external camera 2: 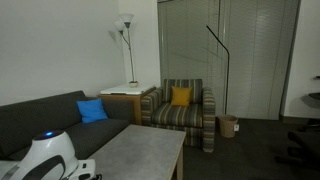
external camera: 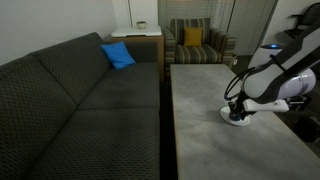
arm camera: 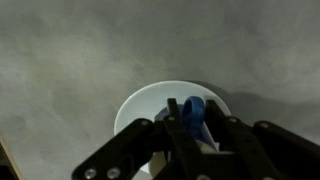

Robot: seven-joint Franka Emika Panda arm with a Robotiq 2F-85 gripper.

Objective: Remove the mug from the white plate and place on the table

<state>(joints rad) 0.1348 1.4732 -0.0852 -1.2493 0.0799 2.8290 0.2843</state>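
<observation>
In the wrist view the white plate (arm camera: pixel 140 105) lies on the grey table (arm camera: pixel 80 50). The dark blue mug (arm camera: pixel 194 112) stands on it, mostly hidden by my fingers. My gripper (arm camera: pixel 190 103) is straight above the plate, and its two fingers are on either side of the mug's blue part. In an exterior view the gripper (external camera: pixel 238 110) is down at the plate (external camera: pixel 238 119) near the table's (external camera: pixel 210 145) far side edge. The mug itself is too small to make out there.
A dark grey sofa (external camera: pixel 80 100) with a blue cushion (external camera: pixel 118 55) runs along one side of the table. A striped armchair (external camera: pixel 196 45) and a wooden side table (external camera: pixel 140 38) stand beyond its end. A floor lamp (external camera 2: pixel 124 35) stands in the corner.
</observation>
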